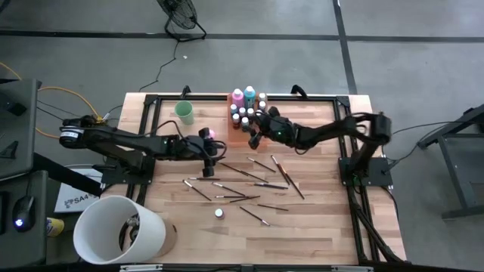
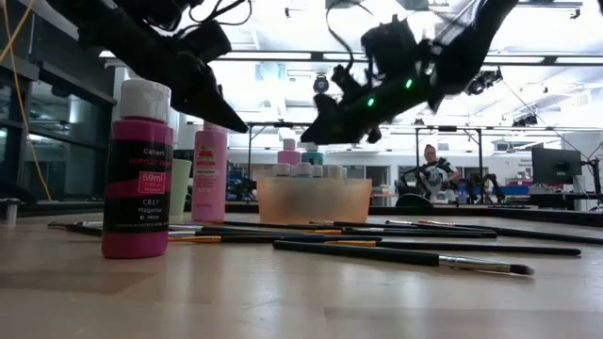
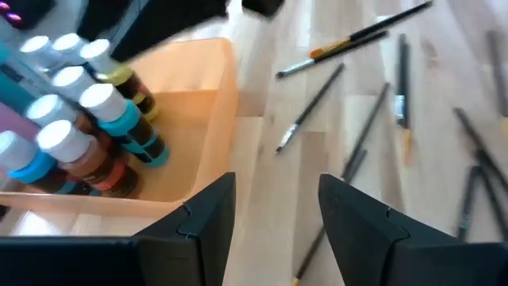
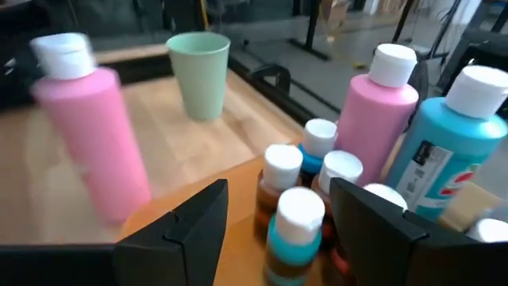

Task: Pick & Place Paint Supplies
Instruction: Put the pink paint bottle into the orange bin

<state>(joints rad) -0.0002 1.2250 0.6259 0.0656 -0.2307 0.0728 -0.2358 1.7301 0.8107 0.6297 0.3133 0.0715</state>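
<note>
The right hand (image 1: 254, 138) hangs open and empty just above the orange tray (image 1: 236, 138) of small bottles (image 1: 243, 115); a careless retreat could topple them. The left hand (image 1: 214, 151) (open, empty) is moving beside a pink bottle (image 1: 211, 134), brushes (image 1: 249, 172) lying nearby on the desk (image 1: 325, 227).

The bench (image 1: 318, 227) is pale wood with a smooth, faintly shiny finish and visible plank seams. The tray (image 3: 214, 119) is translucent orange plastic, slightly frosted. The pink bottle (image 4: 95, 135) looks like smooth matt plastic with a white cap. The mint-green cup (image 4: 200, 75) is matt. The brushes (image 2: 415, 256) have glossy dark handles.
</note>
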